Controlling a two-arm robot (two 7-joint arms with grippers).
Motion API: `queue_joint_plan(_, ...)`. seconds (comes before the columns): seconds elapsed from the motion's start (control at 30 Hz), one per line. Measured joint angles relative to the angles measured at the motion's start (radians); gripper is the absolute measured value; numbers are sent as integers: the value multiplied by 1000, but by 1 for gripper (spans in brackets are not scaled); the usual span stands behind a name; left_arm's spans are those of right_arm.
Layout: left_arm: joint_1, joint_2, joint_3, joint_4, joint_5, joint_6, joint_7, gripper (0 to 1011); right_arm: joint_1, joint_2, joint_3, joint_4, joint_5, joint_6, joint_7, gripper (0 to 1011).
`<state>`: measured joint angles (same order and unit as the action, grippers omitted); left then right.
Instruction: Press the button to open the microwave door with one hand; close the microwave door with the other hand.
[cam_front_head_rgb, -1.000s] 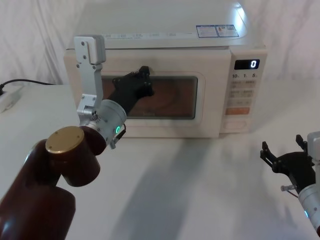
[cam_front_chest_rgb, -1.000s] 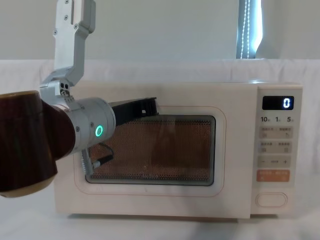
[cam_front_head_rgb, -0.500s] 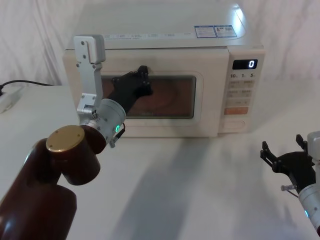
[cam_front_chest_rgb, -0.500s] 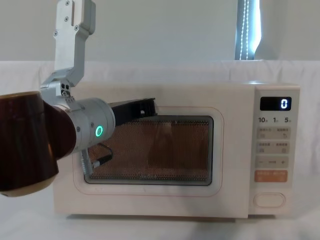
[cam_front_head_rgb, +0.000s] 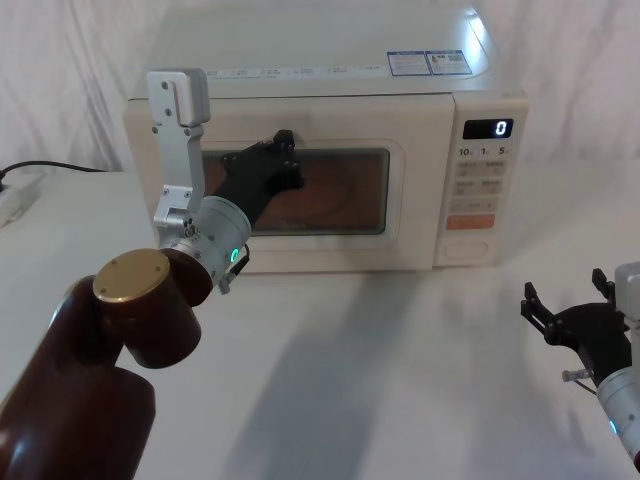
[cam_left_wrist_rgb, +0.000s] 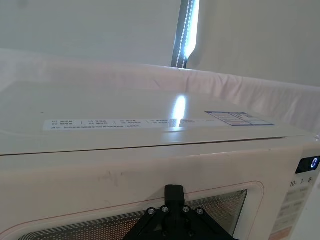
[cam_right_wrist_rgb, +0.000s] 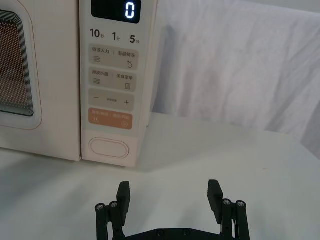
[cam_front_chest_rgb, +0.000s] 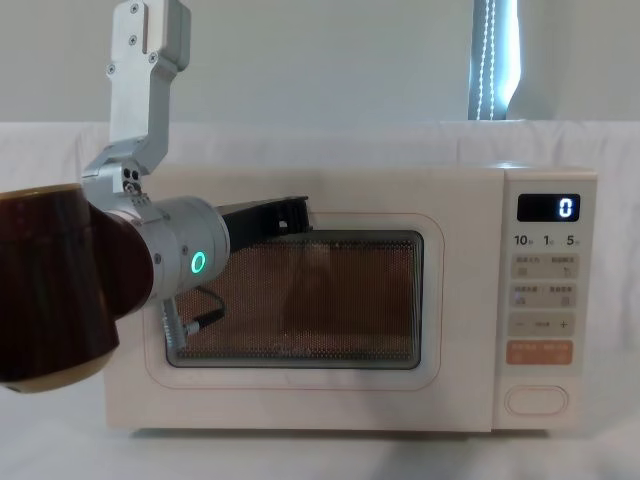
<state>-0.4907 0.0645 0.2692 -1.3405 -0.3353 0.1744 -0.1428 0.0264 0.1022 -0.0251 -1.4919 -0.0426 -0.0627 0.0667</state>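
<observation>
The cream microwave door (cam_front_head_rgb: 350, 195) with its dark window looks shut, flush with the control panel. My left gripper (cam_front_head_rgb: 283, 160) is shut, its black fingertips against the upper left of the window, as the chest view also shows for the gripper (cam_front_chest_rgb: 295, 215) on the door (cam_front_chest_rgb: 330, 300). In the left wrist view the gripper (cam_left_wrist_rgb: 173, 196) points at the door's upper frame. The oval button (cam_front_head_rgb: 470, 249) sits at the bottom of the panel, untouched. My right gripper (cam_front_head_rgb: 565, 298) rests low at the right, open (cam_right_wrist_rgb: 169, 192), a short way in front of the button (cam_right_wrist_rgb: 109, 148).
The white table (cam_front_head_rgb: 400, 380) stretches in front of the microwave. A black cable and a white power strip (cam_front_head_rgb: 18, 195) lie at the far left. My left arm's brown segment (cam_front_head_rgb: 110, 380) fills the near left corner. A white curtain hangs behind.
The microwave's front has shifted slightly left and away under my left gripper's push on the door. The right gripper has not moved.
</observation>
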Motion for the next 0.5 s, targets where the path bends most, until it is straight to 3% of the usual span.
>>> queue_joint_plan(0.5, -11, -9, -9, 17, 12, -3, -5, 0, 0, 0, 0, 0, 0, 0, 0, 1002)
